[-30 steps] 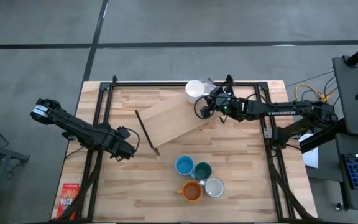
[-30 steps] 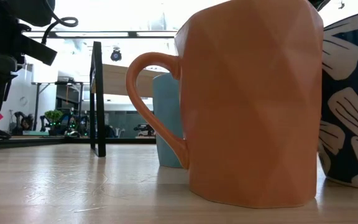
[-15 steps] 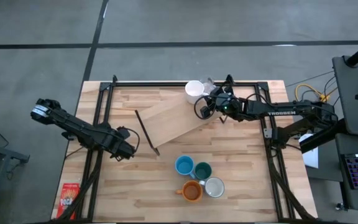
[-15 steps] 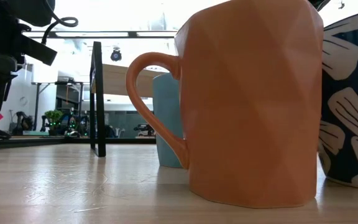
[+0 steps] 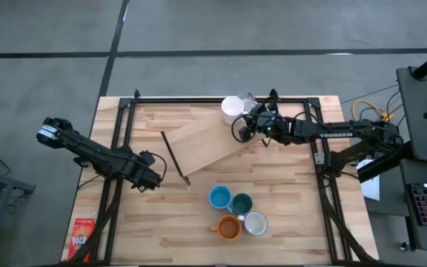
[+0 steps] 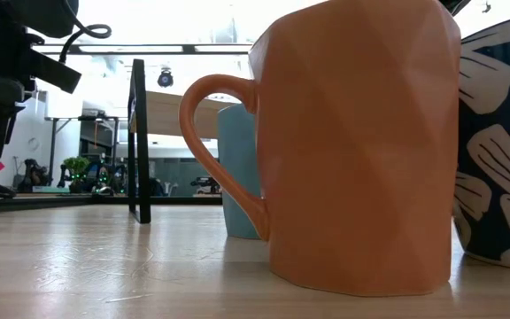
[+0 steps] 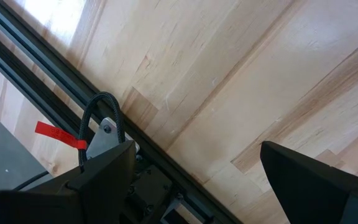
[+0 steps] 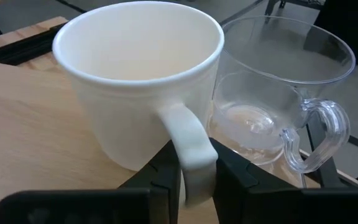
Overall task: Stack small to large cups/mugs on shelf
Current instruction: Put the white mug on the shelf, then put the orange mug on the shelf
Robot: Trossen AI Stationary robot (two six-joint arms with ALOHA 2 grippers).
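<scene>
Pinching the white mug (image 8: pixel 143 81) by its handle on the shelf's (image 5: pixel 206 144) far end, the right gripper (image 5: pixel 252 123) likely next releases it; the left gripper (image 7: pixel 191 174) waits open.

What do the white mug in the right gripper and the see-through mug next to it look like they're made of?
The white mug, pinched by its handle in the right gripper, looks like glazed ceramic: opaque, thick-walled, with a soft sheen. The clear mug beside it looks like glass, since the background shows through and its rim catches bright highlights; clear plastic cannot be ruled out.
</scene>
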